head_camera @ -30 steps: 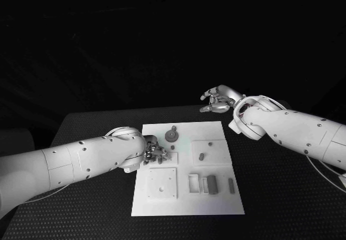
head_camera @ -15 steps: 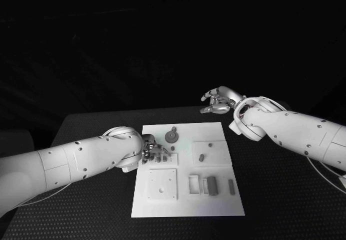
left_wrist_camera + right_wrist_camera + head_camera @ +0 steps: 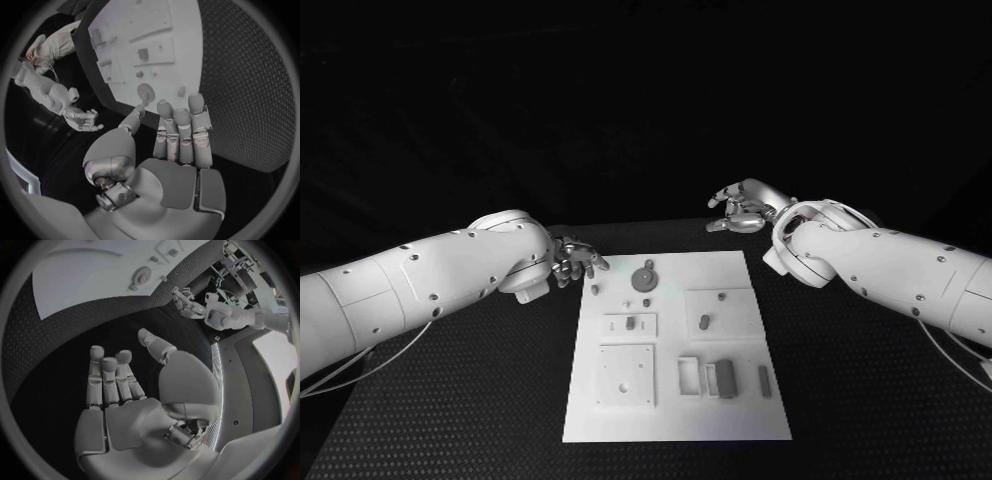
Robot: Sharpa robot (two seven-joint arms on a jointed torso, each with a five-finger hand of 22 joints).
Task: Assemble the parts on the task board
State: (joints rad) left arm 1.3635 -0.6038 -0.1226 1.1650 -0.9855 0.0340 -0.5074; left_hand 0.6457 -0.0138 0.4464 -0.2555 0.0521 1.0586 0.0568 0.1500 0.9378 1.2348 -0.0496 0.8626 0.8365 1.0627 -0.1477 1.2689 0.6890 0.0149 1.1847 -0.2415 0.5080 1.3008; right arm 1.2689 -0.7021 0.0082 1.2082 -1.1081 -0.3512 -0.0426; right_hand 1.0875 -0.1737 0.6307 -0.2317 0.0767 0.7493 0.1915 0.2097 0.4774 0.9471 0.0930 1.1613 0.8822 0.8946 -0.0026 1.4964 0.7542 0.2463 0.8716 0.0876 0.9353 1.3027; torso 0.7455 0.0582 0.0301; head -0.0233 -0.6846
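The task board [image 3: 678,345] lies mid-table with grey parts [image 3: 720,373] on it. Both robot hands are released and empty: the left robot hand [image 3: 571,263] off the board's far-left corner, the right robot hand [image 3: 740,210] beyond its far edge. This looks like a pause between placements; next, one hand must descend onto a loose part and pinch it.

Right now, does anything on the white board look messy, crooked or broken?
Nothing stands out. The task board lies flat on the black table, and its small parts sit tidily on it, none spilled off. The left hand and right hand hover off the board, fingers apart, holding nothing.
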